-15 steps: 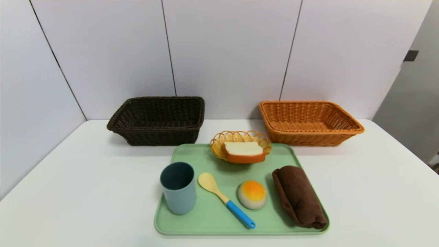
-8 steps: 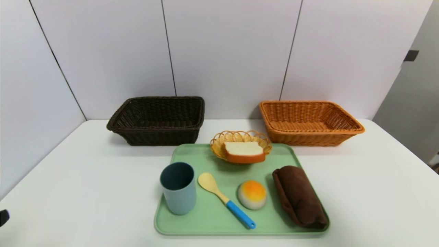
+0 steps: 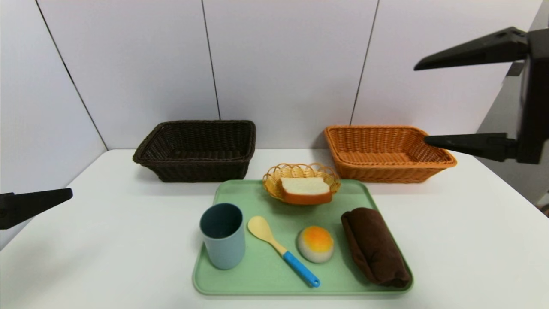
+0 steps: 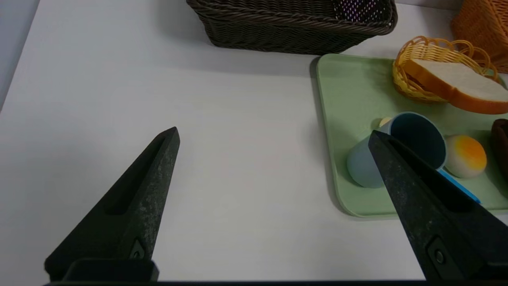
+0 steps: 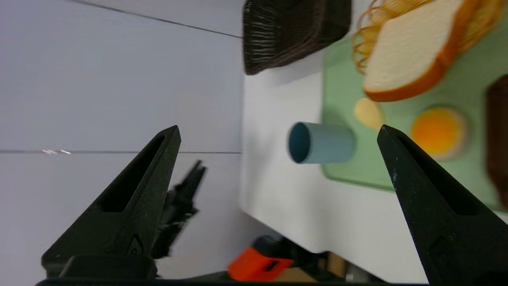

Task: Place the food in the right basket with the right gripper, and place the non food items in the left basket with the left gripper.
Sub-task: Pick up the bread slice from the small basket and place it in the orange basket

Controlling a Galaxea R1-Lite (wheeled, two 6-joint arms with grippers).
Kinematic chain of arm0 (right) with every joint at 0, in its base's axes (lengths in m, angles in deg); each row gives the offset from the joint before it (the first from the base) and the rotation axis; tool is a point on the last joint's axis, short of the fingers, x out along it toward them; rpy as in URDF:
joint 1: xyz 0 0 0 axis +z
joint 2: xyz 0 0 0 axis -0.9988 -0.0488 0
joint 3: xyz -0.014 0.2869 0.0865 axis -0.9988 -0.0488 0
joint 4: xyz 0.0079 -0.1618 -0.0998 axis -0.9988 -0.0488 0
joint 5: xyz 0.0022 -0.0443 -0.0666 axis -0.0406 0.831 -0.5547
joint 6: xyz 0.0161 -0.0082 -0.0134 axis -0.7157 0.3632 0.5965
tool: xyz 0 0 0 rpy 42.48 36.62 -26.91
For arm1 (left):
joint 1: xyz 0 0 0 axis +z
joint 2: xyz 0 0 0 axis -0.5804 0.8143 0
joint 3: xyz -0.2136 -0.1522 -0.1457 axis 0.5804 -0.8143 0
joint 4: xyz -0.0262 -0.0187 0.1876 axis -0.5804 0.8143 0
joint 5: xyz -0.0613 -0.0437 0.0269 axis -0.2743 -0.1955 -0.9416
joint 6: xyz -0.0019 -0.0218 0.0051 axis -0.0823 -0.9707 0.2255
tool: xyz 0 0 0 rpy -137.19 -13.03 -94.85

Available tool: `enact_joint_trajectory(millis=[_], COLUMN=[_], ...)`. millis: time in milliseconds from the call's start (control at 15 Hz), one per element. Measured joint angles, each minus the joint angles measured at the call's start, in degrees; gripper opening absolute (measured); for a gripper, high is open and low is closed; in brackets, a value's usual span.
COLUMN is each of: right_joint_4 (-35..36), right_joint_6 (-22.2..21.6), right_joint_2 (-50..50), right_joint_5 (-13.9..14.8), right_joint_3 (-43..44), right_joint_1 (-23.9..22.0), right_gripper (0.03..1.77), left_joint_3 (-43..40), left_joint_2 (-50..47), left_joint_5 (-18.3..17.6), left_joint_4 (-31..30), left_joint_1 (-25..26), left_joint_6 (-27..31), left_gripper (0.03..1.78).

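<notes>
1. Nothing is sorted: bread slice (image 3: 306,190), bun (image 3: 315,243), cup (image 3: 223,235), spoon (image 3: 283,250) and towel (image 3: 372,246) are all lying on the green tray (image 3: 257,274).
2. Left basket (image 3: 197,150) and right basket (image 3: 386,152) are sitting unfilled.
3. I am holding my left claw (image 4: 274,133) and right claw (image 3: 429,103) spread, gripping nothing.

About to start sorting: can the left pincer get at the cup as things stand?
Probably yes. The left pincer is open over bare table, and the cup stands upright at the tray's left edge, nothing between them.
</notes>
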Motion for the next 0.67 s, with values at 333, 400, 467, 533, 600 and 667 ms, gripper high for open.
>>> enact_joint_trajectory(millis=[333,400,467,533,600,667], right_joint_4=[3.12,3.15,3.30,3.58,4.16,5.12], right_joint_6=[-9.19,-11.17,-14.48,-18.36,-21.83,-23.05], right_joint_2=[-7.83,-9.12,-10.13,-10.96,-11.79,-12.35], right_joint_5=[-2.29,-2.44,-2.51,-2.55,-2.51,-2.46], right_joint_3=[-4.00,-4.52,-4.80,-4.94,-5.33,-6.31], right_joint_1=[2.06,2.17,2.17,2.12,2.01,1.97], right_gripper=[1.71,1.71,1.71,1.71,1.71,1.71], left_joint_3=[1.21,2.12,3.46,4.77,6.01,6.61], left_joint_2=[10.29,12.52,14.81,16.76,18.51,19.66], left_joint_5=[6.13,7.40,8.78,9.58,9.97,10.08], left_joint_4=[-8.98,-10.20,-11.03,-11.30,-11.45,-11.45], left_joint_1=[-10.28,-12.96,-15.54,-17.34,-18.64,-19.32], left_joint_6=[-4.04,-5.08,-6.10,-7.01,-8.17,-8.80], left_gripper=[1.69,1.69,1.69,1.69,1.69,1.69])
